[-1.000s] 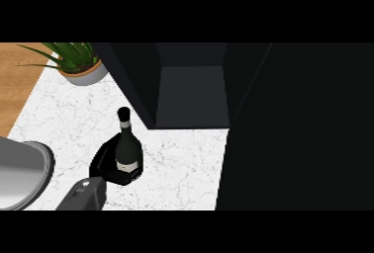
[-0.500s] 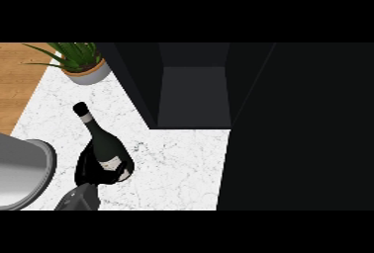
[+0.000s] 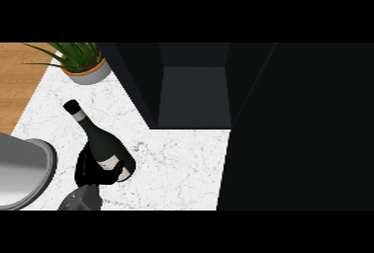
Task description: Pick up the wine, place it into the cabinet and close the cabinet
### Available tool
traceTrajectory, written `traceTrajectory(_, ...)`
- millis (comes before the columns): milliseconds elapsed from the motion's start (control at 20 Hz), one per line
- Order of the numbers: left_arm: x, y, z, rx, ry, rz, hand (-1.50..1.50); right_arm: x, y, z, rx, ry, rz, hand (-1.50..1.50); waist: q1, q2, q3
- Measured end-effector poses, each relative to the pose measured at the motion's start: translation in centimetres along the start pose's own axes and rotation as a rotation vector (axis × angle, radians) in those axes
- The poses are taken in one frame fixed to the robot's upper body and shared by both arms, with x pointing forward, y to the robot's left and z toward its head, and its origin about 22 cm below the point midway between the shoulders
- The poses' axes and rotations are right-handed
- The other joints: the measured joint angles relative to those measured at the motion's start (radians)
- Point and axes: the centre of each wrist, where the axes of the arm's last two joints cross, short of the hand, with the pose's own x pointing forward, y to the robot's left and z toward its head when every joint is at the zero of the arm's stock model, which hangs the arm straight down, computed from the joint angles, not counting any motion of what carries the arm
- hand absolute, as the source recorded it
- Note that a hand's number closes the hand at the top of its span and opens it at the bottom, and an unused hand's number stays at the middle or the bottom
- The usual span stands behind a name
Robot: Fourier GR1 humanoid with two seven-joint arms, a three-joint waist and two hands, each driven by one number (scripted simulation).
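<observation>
The wine bottle (image 3: 107, 142) is dark with a pale band at its neck and a white label near its base. It leans over the white marble counter (image 3: 179, 168), its neck pointing to the upper left. My left hand (image 3: 87, 173) is curled round its lower part, with the grey forearm (image 3: 80, 200) coming in from the lower edge. The cabinet (image 3: 194, 94) stands open to the upper right of the bottle, with a dark inside. My right hand does not show.
A potted plant (image 3: 82, 63) stands at the back left on the counter. A large grey rounded object (image 3: 18, 173) fills the left edge beside my forearm. The cabinet's dark door panel (image 3: 300, 128) covers the whole right side. A wooden surface (image 3: 18, 84) lies far left.
The bottle has gone from nearly upright to leaning, its neck swinging to the upper left. My left hand stays at its base and has shifted slightly left.
</observation>
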Motion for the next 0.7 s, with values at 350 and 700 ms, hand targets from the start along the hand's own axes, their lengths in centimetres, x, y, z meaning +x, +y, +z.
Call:
traceTrajectory(350,0.5,-3.5,0.3,-0.109,0.004,-0.001,1.50,0.2,0.9,-0.3,0.011,0.001,-0.027,-1.50,0.002,-0.001,0.000)
traceTrajectory(700,1.2,-9.6,1.2,-0.155,0.029,-0.003,1.50,0.3,0.3,-0.3,-0.001,-0.010,-0.015,-1.50,0.000,-0.001,0.000)
